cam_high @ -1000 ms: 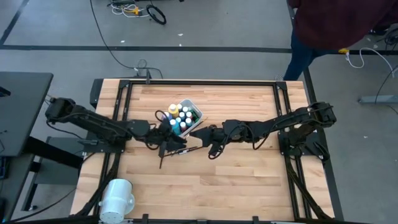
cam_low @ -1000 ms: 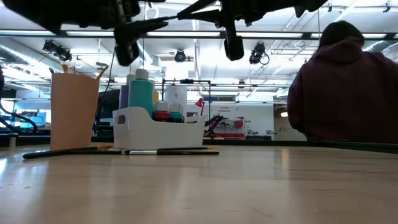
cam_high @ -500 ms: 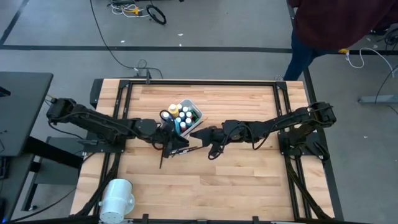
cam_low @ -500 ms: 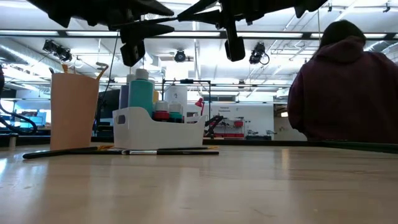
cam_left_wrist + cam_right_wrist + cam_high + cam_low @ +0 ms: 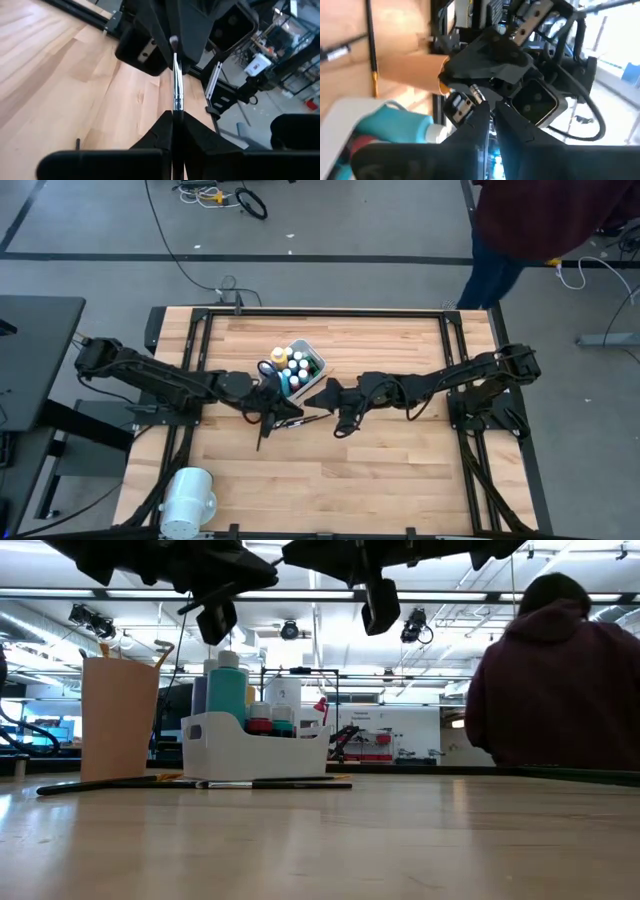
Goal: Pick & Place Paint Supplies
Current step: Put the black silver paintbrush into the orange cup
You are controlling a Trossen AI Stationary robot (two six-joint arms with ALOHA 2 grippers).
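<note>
A white tub [image 5: 297,368] at mid-table holds several white-capped paint bottles [image 5: 226,690]. Two dark brushes [image 5: 263,430] lie on the table in front of it. My left gripper [image 5: 284,402] hovers just near of the tub, shut on a thin brush [image 5: 175,92]. The brush points toward my right gripper [image 5: 318,394], which faces the left one. Its fingers [image 5: 481,122] stand a narrow slit apart at the brush's bristle end [image 5: 173,41]. My left gripper pinches the brush's dark handle [image 5: 173,114] between its two fingers, just behind the silver ferrule. The fingers lie along the brush, coming level from the table's left. The brush sticks out ahead of them, lifted clear of the table. My right gripper is at the bristle end; whether it touches, I cannot tell.
A large white cylinder [image 5: 188,498] stands at the near left corner. A person in a dark red hoodie [image 5: 560,680] is beyond the table's far right. Bare wood lies near and right of the grippers.
My left gripper has barely moved, staying close to my right gripper above the front of the tub. The tub, the bottles and the brushes on the table have stayed put.
</note>
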